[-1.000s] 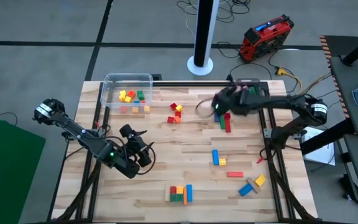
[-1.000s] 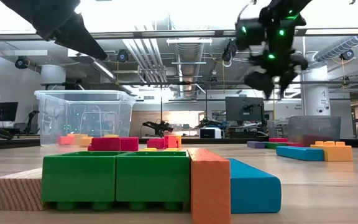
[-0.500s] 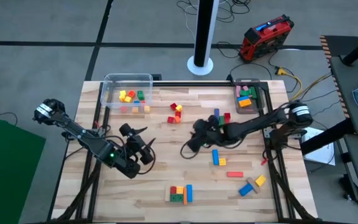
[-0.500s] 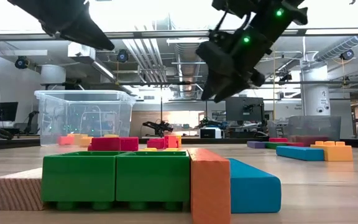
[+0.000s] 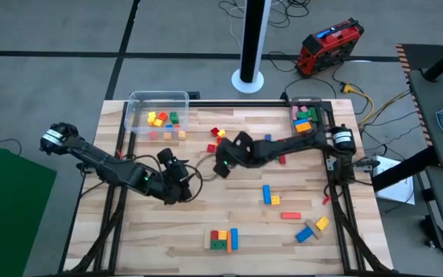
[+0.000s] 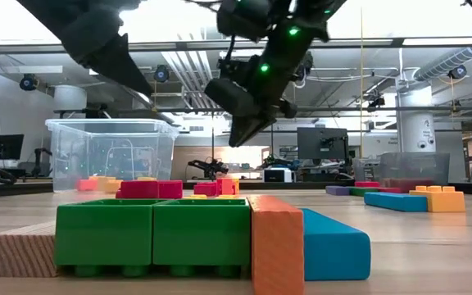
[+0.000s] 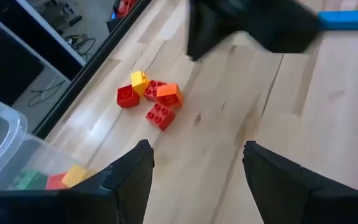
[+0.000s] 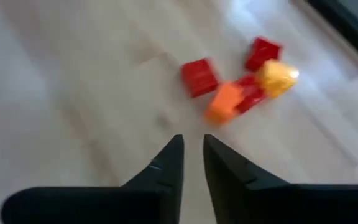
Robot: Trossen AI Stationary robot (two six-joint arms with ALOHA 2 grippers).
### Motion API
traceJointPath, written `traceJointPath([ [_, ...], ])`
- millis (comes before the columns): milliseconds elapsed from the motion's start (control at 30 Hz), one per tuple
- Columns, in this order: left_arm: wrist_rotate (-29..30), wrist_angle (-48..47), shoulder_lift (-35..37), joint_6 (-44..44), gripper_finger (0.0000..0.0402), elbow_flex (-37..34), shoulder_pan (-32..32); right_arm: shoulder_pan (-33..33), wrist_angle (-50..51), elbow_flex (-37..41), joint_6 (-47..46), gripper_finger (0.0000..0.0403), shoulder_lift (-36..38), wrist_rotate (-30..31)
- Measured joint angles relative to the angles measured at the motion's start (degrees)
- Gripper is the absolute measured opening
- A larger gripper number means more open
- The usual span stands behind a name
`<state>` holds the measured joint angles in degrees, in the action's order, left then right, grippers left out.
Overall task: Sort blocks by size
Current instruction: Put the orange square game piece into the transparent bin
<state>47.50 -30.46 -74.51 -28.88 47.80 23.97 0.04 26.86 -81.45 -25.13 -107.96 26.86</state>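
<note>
A knot of small red, yellow and orange blocks lies on the wood toward the far middle; it also shows in the left wrist view and the right wrist view. My right gripper hangs above the table just near of these blocks, fingers shut with nothing between them. My left gripper stands to its left, open and empty. Longer blocks lie scattered toward the near right: a blue bar, a red bar, and a green, orange and blue group.
A clear tub with small blocks stands at the far left corner. A second clear tub with longer blocks stands at the far right. A few blocks lie partly under my right arm. Bare wood lies between both grippers and the near block group.
My right gripper has swept from the far right tub toward the table's left, dipping toward the near edge on the way, and now hangs by the small block knot with its fingers shut. My left gripper has shifted a little toward the right and far edges.
</note>
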Motion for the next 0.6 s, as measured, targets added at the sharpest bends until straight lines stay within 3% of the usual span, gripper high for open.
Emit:
traceJointPath([
  [100, -0.2, 1.0, 0.9, 1.4, 0.0215, -1.1, -0.6, -2.4, 2.7, -3.3, 0.5, 0.0032, -1.2, 0.3],
  [200, -0.3, 0.9, 3.2, 3.0, 0.0214, -3.2, -0.9, -4.9, 2.9, -4.1, 1.4, 0.0052, -1.7, -1.4],
  [367, -1.9, 2.5, 11.6, 6.8, 0.0213, -9.0, -1.7, -7.6, 2.9, -3.9, -1.3, 0.0124, -2.5, -5.9],
  [600, -8.9, 20.7, 26.1, 20.8, 0.0213, -20.7, -1.9, -8.3, 1.1, -5.8, -3.8, 0.0215, -6.7, -7.1],
])
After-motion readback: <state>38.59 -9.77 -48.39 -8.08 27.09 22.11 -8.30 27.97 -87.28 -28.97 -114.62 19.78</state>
